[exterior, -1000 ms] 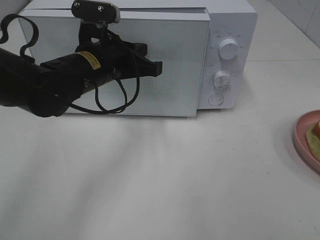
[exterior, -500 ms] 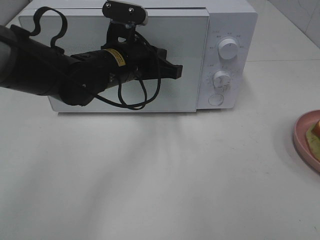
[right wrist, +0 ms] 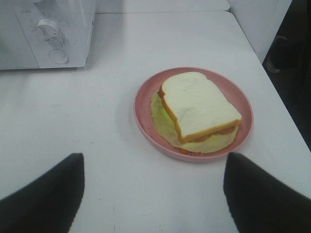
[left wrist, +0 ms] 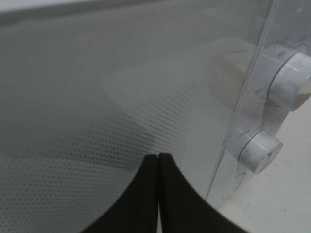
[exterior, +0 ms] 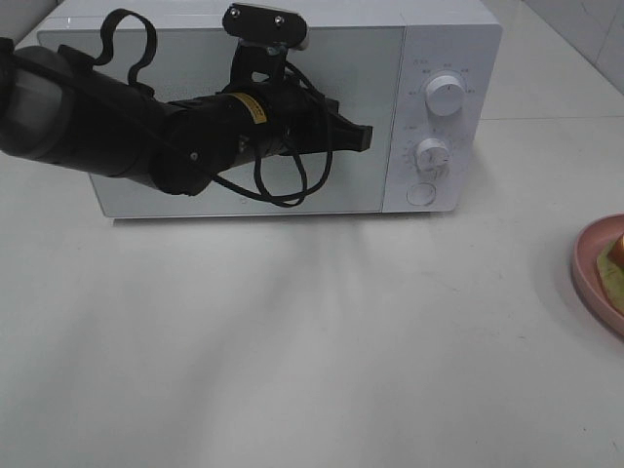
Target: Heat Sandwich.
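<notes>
Swung from ajar a second ago to flush now: mirrored glass door (exterior: pixel 356 68) of the white box-shaped microwave oven (exterior: pixel 444 39), standing at 12 o'clock on the white table (exterior: pixel 292 341). Pushed there, by the look of it, by the black left end effector (exterior: pixel 363 138), moved along the door toward 3 o'clock over the last second and now near the door's hinge-free edge, just short of the control panel. Jaws pressed tight together with nothing between them, tip (left wrist: pixel 159 156) close against the dotted glass; actual contact impossible to confirm. Beside it at 3 o'clock, two round white knobs, upper (exterior: pixel 447 96) and lower (exterior: pixel 432 154), with a round button (exterior: pixel 420 194) below.

No change at the far 3 o'clock edge of the table: square white-bread sandwich (right wrist: pixel 199 104) with tan crust and pale green-yellow filling, lying on the round pink plate (right wrist: pixel 141 104), well apart from the oven and only partly in the high view (exterior: pixel 614 261). Hovering near it, the right end effector (right wrist: pixel 153 196), spread wide, gripping nothing, touching neither plate nor bread.

Meaning for the task, as a judgement: door shut with the food outside, so heating not yet begun. Likely either a press to release the latch or a reset; door to be opened before anything goes in.
</notes>
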You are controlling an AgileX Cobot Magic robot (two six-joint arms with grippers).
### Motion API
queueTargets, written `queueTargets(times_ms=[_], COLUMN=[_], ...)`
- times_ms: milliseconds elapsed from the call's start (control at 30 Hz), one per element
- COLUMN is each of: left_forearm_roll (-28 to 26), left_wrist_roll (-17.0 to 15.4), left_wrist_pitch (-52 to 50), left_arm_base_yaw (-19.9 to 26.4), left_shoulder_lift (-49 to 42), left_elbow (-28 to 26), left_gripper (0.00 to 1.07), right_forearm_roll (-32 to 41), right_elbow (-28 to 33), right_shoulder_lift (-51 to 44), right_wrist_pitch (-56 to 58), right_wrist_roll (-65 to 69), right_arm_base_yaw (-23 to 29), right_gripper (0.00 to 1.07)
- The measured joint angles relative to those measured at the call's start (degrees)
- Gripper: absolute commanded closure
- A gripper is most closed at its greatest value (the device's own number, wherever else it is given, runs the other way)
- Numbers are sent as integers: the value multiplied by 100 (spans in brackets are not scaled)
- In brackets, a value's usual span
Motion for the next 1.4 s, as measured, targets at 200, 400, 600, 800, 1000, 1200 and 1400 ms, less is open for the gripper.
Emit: queueTargets(times_ms=[200, 400, 600, 800, 1000, 1200, 1400], left_forearm_roll=[-46, -149, -315, -435, -435, -453, -516], left_wrist_roll=[0, 0, 0, -17, -17, -63, -155], left_wrist_pitch=[0, -63, -258, -441, -378, 183, 1816], left_arm_base_yaw=[-23, -34, 11, -74, -286, -338, -338], left_shoulder_lift=[0, -109, -372, -985, -1513, -1942, -2498], left_elbow=[0, 120, 464, 1255, 1988, 2315, 2343], left_gripper=[107, 107, 107, 107, 107, 85, 8], right_forearm_roll=[0, 0, 0, 0, 0, 0, 0], right_elbow=[0, 0, 0, 0, 0, 0, 0], right_shoulder_lift=[0, 0, 0, 0, 0, 0, 0], right_wrist_pitch=[0, 0, 0, 0, 0, 0, 0], right_wrist_roll=[0, 0, 0, 0, 0, 0, 0], right_arm_base_yaw=[0, 0, 0, 0, 0, 0, 0], right_gripper=[31, 31, 31, 31, 31, 31, 31])
